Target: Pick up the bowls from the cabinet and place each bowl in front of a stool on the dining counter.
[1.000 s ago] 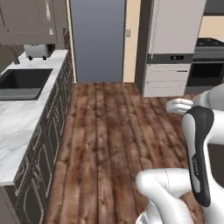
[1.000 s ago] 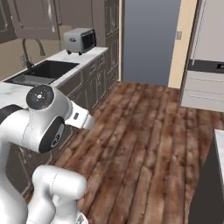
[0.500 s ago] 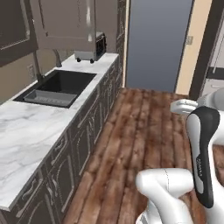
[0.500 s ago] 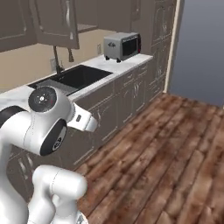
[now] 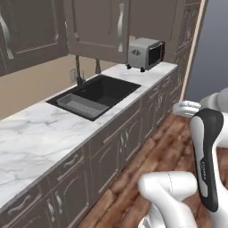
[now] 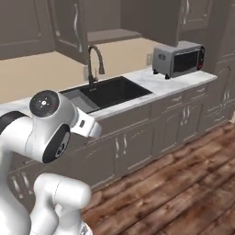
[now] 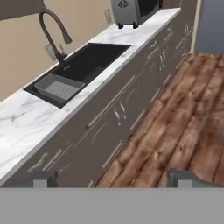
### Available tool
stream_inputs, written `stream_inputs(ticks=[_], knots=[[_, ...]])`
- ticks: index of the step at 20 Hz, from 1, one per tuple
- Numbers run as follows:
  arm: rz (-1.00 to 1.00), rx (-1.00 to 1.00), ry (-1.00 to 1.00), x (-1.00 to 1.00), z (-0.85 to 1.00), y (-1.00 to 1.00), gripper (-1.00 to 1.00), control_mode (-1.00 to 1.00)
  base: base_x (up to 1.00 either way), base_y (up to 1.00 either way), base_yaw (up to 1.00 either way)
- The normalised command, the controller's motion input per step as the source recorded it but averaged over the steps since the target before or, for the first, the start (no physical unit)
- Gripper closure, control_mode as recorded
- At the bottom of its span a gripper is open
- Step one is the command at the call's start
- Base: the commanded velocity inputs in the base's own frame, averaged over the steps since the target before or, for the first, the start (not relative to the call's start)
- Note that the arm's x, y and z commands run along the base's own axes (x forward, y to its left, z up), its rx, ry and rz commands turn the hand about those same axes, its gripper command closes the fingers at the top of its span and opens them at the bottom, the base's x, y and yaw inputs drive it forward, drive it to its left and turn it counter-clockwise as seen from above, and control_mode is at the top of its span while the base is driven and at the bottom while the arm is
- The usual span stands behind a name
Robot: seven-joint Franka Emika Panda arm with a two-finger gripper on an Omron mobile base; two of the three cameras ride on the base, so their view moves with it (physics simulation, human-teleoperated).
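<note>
Black sink (image 5: 100, 91) w/ grey tray (image 5: 81, 105) inside, end effector (image 7: 113, 178) wide, empty

You have even, diffuse rendered lighting with no glare; faint shadow sits under the wall cabinets (image 5: 93, 26), and all views look soft and low-resolution.

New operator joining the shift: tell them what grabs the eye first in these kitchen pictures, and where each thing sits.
The black sink sunk in the white marble worktop stands out first, with a grey basket in its near end and a curved dark faucet behind it. At the worktop's far end stands a silver toaster oven, below dark wall cabinets.
</note>
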Motion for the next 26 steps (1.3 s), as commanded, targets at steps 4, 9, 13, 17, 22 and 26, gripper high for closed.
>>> stream_inputs(ticks=[4, 9, 13, 17, 22, 26], knots=[[0.0, 0.0, 0.0, 0.0, 0.0, 0.0, -1.0, 1.0, 0.84, -0.98, 0.43], [0.0, 0.0, 0.0, 0.0, 0.0, 0.0, -1.0, 1.0, 0.56, -0.97, 0.38], [0.0, 0.0, 0.0, 0.0, 0.0, 0.0, -1.0, 1.0, 0.74, -0.46, 0.39], [0.0, 0.0, 0.0, 0.0, 0.0, 0.0, -1.0, 1.0, 0.81, -0.1, 0.42], [0.0, 0.0, 0.0, 0.0, 0.0, 0.0, -1.0, 1.0, 0.74, -0.01, 0.37], [0.0, 0.0, 0.0, 0.0, 0.0, 0.0, -1.0, 1.0, 0.38, -0.36, 0.4]])
